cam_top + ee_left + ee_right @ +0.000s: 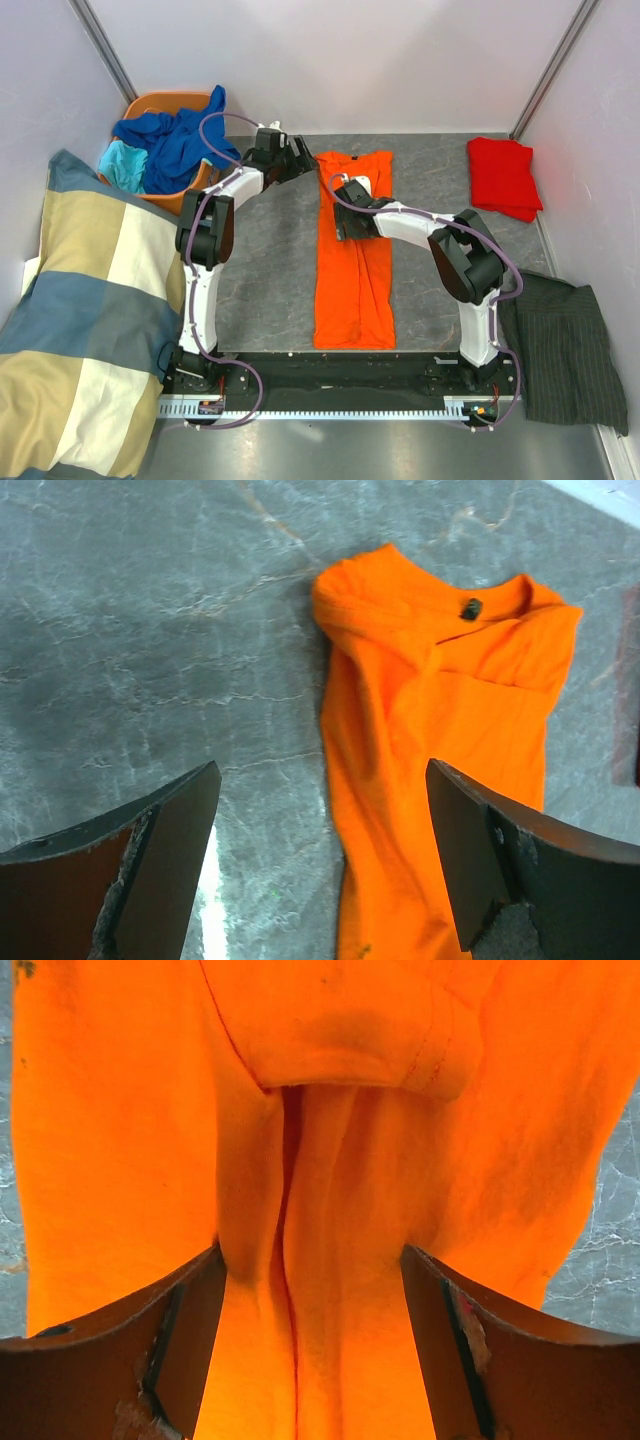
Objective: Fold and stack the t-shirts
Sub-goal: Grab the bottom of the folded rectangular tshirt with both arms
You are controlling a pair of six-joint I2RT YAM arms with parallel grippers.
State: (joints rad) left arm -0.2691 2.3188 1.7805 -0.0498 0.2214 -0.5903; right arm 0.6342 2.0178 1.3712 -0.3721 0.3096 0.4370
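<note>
Risk: bunched fold on orange t-shirt (355, 290), lying lengthwise at centre of worktop (265, 280).
Right claw (312, 1350) wide, straddling a centre ridge; pinching it could drag layers. Left claw (320, 865) wide at the shirt's edge, might grab one layer.

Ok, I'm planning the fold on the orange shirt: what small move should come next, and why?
Probably slide the left gripper a little onto the shoulder of the orange shirt and lower it. It is open and mostly over bare table at the cloth's edge, while the right gripper, also open, straddles a ridge of cloth mid-shirt.
</note>
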